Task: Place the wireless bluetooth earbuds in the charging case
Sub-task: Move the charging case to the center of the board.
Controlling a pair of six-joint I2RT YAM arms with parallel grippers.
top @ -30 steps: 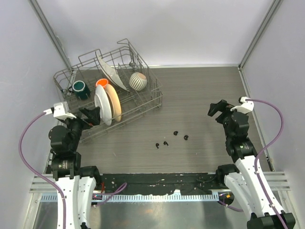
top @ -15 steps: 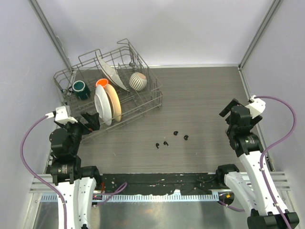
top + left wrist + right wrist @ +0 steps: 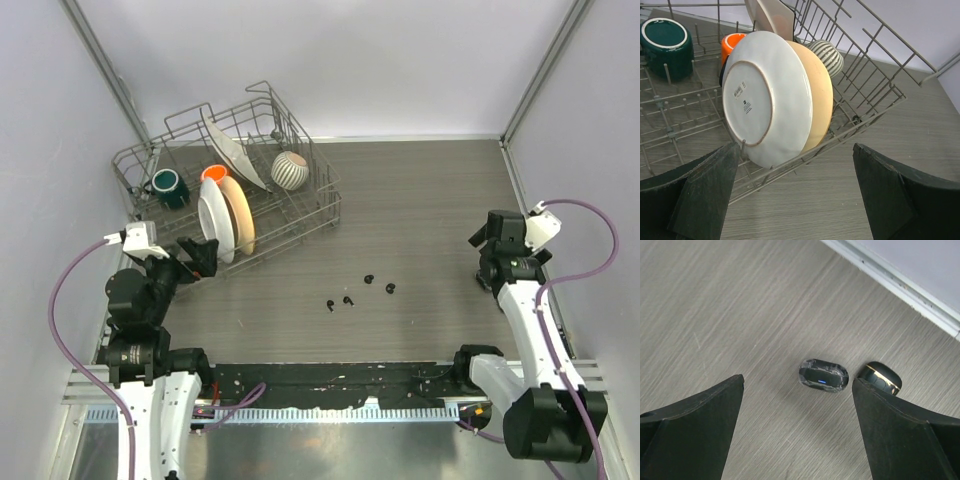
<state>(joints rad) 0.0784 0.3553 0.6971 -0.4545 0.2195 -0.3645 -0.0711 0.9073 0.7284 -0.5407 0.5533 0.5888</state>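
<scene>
Now, R fingers [image 3: 690, 430] wide over case [image 3: 823, 376], earbuds [image 3: 347, 300] distant

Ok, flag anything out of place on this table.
The earbuds lie scattered loose mid-table, far from the charging case near the right wall. A second dark rounded piece with a gold line sits beside the case; what it is, I cannot tell.

The left arm [image 3: 150, 400] and right arm [image 3: 528, 325] match: white shells on the lower links, black rounded joint housings above. A purple cable [image 3: 58, 300] runs to a white camera block [image 3: 138, 237] at each wrist (thick and smooth-skinned). The left gripper [image 3: 198, 256] and right gripper [image 3: 798, 381] carry matte black wedge fingers [image 3: 702, 197], seemingly grainy-surfaced; any markings are too small to tell.
</scene>
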